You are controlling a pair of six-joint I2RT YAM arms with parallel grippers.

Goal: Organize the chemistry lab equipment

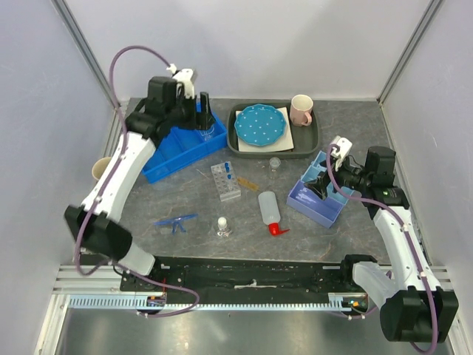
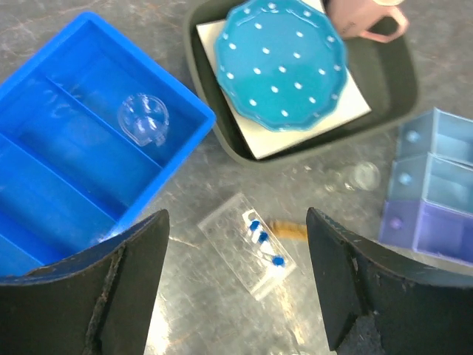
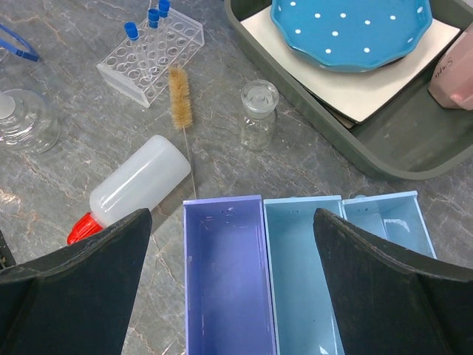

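Note:
My left gripper (image 1: 202, 112) is open and empty above the far end of the blue bin (image 1: 171, 155). A clear glass beaker (image 2: 144, 120) lies in that bin (image 2: 66, 148). The white test-tube rack (image 1: 225, 181) with blue-capped tubes lies mid-table and shows between my left fingers (image 2: 247, 244). The white squeeze bottle (image 1: 269, 209) with red nozzle lies beside it. A small glass beaker (image 1: 275, 164), a flask (image 1: 222, 226) and blue safety glasses (image 1: 176, 221) are on the table. My right gripper (image 1: 325, 181) is open and empty over the purple and light-blue organizer (image 3: 225, 288).
A dark tray (image 1: 310, 140) at the back holds a blue dotted plate (image 1: 260, 124) and a pink mug (image 1: 301, 109). A beige mug (image 1: 101, 168) sits at the left edge. A thin brush (image 3: 177, 96) lies next to the rack (image 3: 151, 52).

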